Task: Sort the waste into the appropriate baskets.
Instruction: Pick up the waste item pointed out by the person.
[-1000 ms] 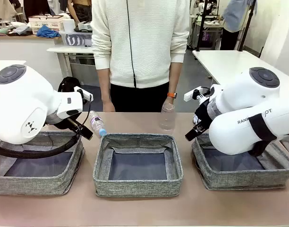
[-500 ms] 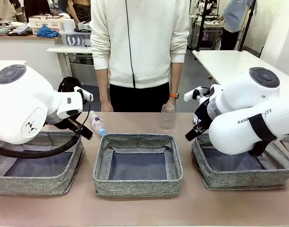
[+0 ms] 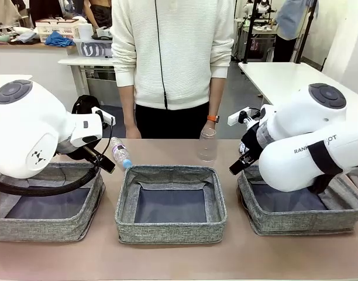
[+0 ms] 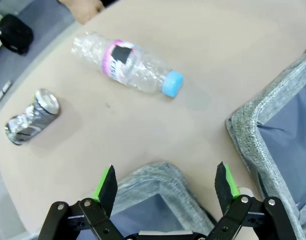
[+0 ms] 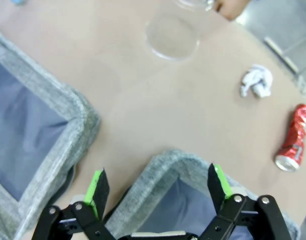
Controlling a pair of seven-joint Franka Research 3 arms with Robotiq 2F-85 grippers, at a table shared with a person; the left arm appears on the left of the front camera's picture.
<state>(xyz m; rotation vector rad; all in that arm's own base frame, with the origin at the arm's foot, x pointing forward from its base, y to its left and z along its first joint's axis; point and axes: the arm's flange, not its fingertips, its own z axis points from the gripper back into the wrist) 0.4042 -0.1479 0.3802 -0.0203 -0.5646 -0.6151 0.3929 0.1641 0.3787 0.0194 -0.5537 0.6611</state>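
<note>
Front view gives you the middle basket (image 3: 170, 171) as landmark: the bottle (image 3: 119, 153) lies on the table (image 3: 167, 257) at its far left corner, and the cup (image 3: 207, 145) stands upright beyond its far right corner. The dark can (image 4: 32, 116) lies farther left of it, the paper wad (image 5: 257, 81) and red can (image 5: 293, 137) farther right. Your left pincer (image 4: 165, 172) and right pincer (image 5: 156, 174) both gape empty, flanking it.

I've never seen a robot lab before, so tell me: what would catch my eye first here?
Two bulky white arms, the left arm and right arm, loom over the outer two of three grey baskets lined up on the table. Across it stands a person in a cream sweater, with a clear cup and a blue-capped bottle before them.
</note>
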